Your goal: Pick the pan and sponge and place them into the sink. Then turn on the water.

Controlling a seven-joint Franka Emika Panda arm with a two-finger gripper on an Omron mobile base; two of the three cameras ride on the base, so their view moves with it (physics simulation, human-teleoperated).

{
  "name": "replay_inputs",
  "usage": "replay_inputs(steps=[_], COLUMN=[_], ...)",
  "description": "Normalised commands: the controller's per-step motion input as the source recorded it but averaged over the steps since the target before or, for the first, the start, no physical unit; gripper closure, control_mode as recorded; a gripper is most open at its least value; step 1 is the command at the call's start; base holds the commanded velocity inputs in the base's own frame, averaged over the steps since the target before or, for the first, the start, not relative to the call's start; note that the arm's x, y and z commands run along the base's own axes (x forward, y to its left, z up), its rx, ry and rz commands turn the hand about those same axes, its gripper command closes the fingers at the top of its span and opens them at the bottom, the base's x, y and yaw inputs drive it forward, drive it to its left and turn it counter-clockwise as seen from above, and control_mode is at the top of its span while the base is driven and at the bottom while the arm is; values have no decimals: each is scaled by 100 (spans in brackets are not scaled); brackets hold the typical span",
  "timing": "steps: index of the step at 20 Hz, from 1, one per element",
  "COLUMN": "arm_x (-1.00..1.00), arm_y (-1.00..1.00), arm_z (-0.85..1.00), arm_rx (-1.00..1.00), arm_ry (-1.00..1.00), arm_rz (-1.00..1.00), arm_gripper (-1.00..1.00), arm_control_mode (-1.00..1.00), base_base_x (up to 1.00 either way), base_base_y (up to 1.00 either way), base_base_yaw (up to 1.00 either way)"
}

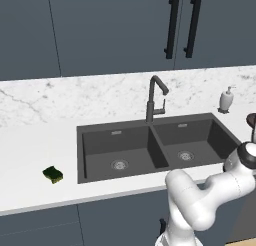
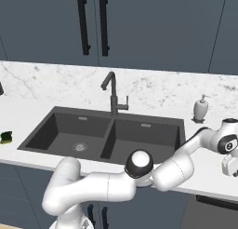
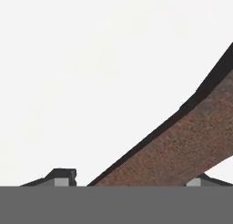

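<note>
Arm reaching right of the sink toward the pan, sponge untouched.

The sink [image 1: 155,145] sits mid-counter [image 1: 30,150], faucet [image 1: 154,97] at its back edge. The arm stretches past the sink's right end, near the soap dispenser [image 2: 201,108]. The pan [image 3: 182,150] lies on the counter at about 3 o'clock from the sink; in the hand view its reddish-brown handle with a dark edge runs diagonally from 7 to 2 o'clock, passing between the fingertips [image 3: 61,176]. The gripper [image 3: 127,182] is spread, one tip on each side of the handle, so it likely needs only to close. Whether it touches the pan I cannot tell. The sponge [image 1: 53,174] rests well apart, at 9 o'clock from the sink.
</note>
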Motion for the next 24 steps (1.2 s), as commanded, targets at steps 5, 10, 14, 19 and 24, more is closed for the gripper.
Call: replay_inputs(steps=[5,10,14,19,24], arm_x=[-42,-53,-21,-16,-30], arm_y=[28,75,95,94,95], arm_z=[-25,-31,-31,-4,0], arm_rx=[24,19,12,2,0], arm_ry=[0,-1,-4,-20,-44], arm_rz=[0,0,0,0,0], arm_gripper=[100,100,100,100,100], arm_control_mode=[-100,-100,-100,-100,-100], base_base_x=[0,0,0,0,0], base_base_y=[0,0,0,0,0], base_base_yaw=[0,0,0,0,0])
